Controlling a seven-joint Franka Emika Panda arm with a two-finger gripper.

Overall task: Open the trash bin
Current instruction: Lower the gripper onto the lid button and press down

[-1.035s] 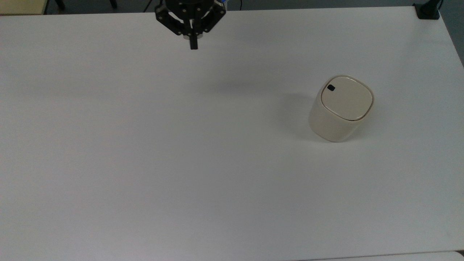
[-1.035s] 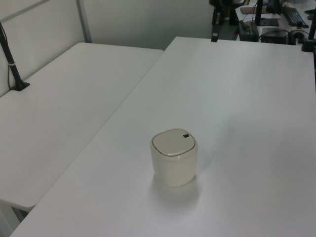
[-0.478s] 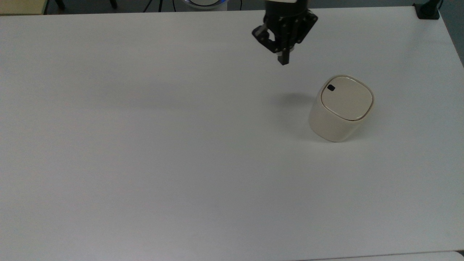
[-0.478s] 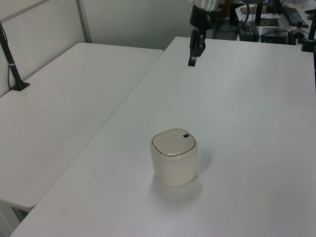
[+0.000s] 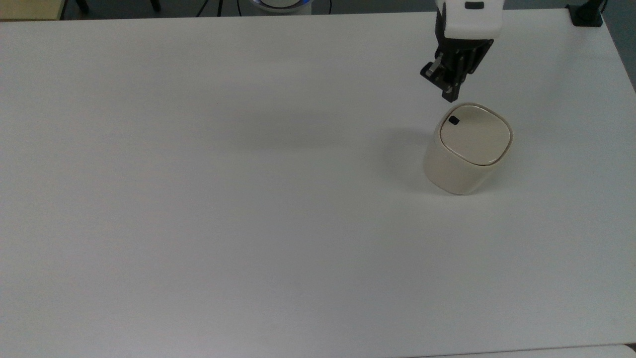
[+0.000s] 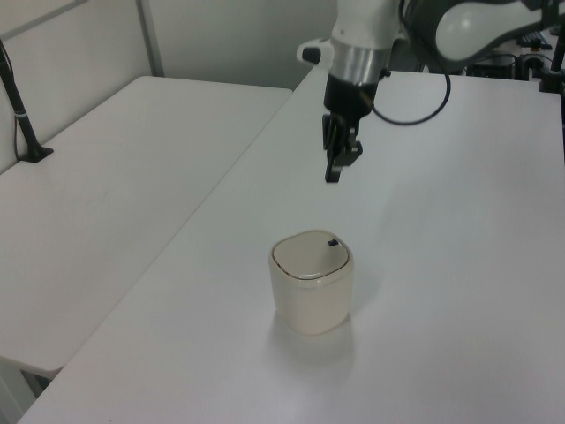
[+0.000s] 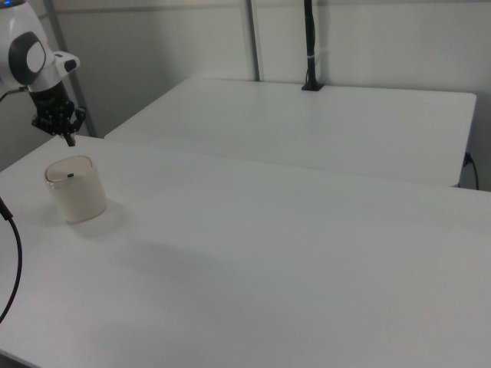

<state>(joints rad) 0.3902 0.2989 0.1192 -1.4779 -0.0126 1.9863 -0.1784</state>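
The gripper [image 5: 448, 94] hangs above the white desk [image 5: 198, 199], pointing down, fingers closed together with nothing between them, so they work as a single poking tip. The trash bin [image 5: 466, 149] stands upright on the desk just below and beyond the fingers; in the top view it sits right under the fingertips' lower edge, in the left view it is lower down with clear air between [image 6: 334, 172] and the lid. Lid [image 5: 476, 133] is flat and shut. The small black button [image 5: 453, 120] sits at the rim corner nearest the fingers, a short way past the tip in the top view, and slightly to the left view's right of straight under the tip [image 6: 333, 242]. Step in hand looks like the approach to press that button. To do it well: keep the fingers closed, line the tip up straight over the button before descending, come down vertically and slowly, press only the button and not the lid panel beside it, since pushing the lid would likely hold it shut. The bin looks light, so an off-centre or sideways push could tip or slide it; press straight down, then lift away so the lid can swing up
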